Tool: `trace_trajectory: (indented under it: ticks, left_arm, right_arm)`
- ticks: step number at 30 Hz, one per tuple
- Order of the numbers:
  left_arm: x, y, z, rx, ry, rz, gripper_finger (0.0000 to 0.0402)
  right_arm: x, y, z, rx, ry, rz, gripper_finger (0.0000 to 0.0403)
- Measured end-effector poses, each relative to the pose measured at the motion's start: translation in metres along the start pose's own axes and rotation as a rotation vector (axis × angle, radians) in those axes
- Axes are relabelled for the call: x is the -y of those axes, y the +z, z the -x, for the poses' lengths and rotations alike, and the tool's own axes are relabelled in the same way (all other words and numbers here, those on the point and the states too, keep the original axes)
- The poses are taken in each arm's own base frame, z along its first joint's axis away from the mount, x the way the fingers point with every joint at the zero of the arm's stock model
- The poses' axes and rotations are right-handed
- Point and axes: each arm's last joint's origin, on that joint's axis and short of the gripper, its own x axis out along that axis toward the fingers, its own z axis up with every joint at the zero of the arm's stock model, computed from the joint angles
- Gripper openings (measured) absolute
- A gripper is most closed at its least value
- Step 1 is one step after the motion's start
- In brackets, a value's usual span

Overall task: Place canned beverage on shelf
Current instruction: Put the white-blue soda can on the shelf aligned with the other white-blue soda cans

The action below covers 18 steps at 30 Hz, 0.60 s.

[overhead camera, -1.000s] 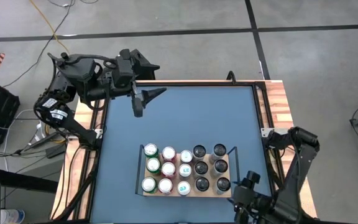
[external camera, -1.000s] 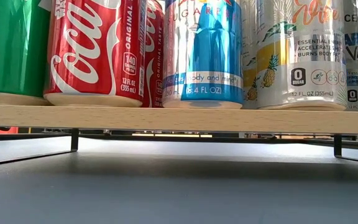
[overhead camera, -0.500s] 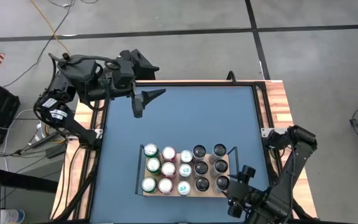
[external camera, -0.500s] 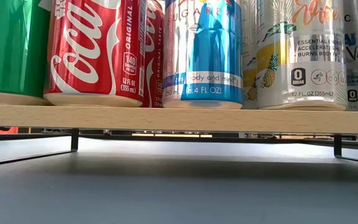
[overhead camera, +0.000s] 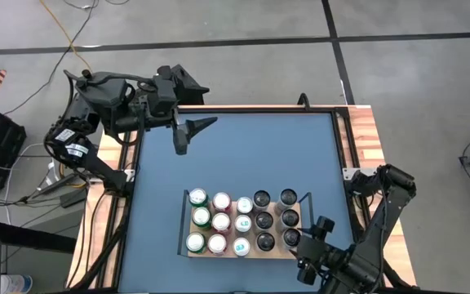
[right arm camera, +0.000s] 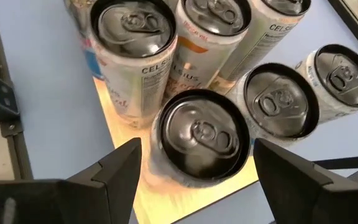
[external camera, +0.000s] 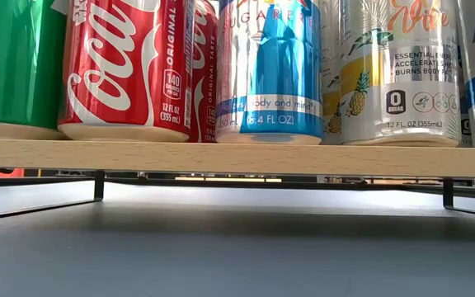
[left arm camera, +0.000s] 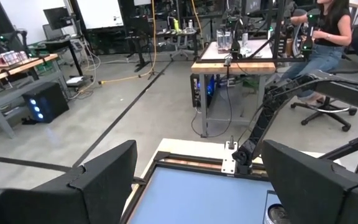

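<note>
Can [right arm camera: 201, 140]: standing at the shelf [overhead camera: 296, 255] corner, between right tool [right arm camera: 194, 180] fingers.
Right tool: spread, seemingly released.
Left tool [overhead camera: 188, 133]: released, idle.
Risk: withdrawing fingers could topple can against neighbours.

Lighting's pretty even from overhead, so the high view looks flat, with soft shadows only. In the low view the cans [external camera: 266, 70] sit so close they're cropped, with shiny streaks down the metal, and the counter [external camera: 237, 247] underneath is dim. The right wrist view has glare on the shelf [right arm camera: 185, 196] board, and its own fingers [right arm camera: 114, 177] are blurry.
</note>
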Motion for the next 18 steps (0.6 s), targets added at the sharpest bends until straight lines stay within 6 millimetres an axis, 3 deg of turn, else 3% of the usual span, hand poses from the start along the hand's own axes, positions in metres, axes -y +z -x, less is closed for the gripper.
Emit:
trace_trajectory:
  ticks: [11, 18]
  left_arm:
    - [0.000, 0.000, 0.000, -0.004, -0.001, -0.001, 0.0332]
    - [0.000, 0.000, 0.000, -0.004, -0.001, 0.025, 0.0332]
  right_arm:
    - [-0.004, -0.013, 0.012, -0.001, 0.037, -0.051, 0.0291]
    - [-0.003, -0.010, 0.009, -0.005, 0.026, -0.051, 0.0291]
